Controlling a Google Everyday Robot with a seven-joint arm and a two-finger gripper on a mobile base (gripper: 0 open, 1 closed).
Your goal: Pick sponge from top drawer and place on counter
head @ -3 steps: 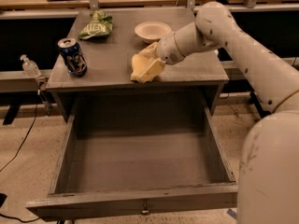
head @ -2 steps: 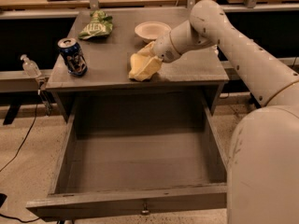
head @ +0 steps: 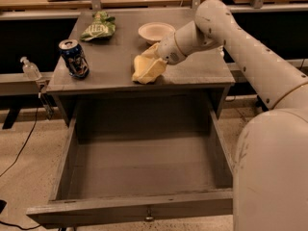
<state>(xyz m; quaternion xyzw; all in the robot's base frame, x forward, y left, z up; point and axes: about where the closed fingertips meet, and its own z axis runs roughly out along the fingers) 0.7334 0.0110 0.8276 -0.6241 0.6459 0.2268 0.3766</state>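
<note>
Letting go of the sponge (head: 147, 70), my gripper (head: 155, 57) sits low over the counter (head: 110, 66), toward its front right part; my jaws are opening at the upper end of the pale yellow block, my yellow fingers blending with it in colour. My fingers point down at a tilt, their tips near the grey wood-grain surface just behind the front edge, though I cannot tell whether they touch the top or hover a little above it.

My white arm (head: 231, 37) reaches in from the right, crossing the counter's right rear corner, and my bulky white body fills the lower right of the view.

Just behind my gripper stands a shallow pale bowl (head: 156, 32), upright. A crumpled green bag (head: 98, 27) lies at the counter's rear left, well apart from the sponge. A blue soda can (head: 74, 58) stands upright near the left front corner.

Below the counter, the top drawer (head: 139, 162) is pulled fully out toward the camera. Its grey interior shows only bare wood, and a small metal knob (head: 149, 218) sits at the centre of its front panel.

A clear bottle (head: 31, 70) stands on the tan bench (head: 19, 81) to the left of the cabinet. A dark cable (head: 19, 148) trails across the speckled floor (head: 29, 186) beside the drawer.
</note>
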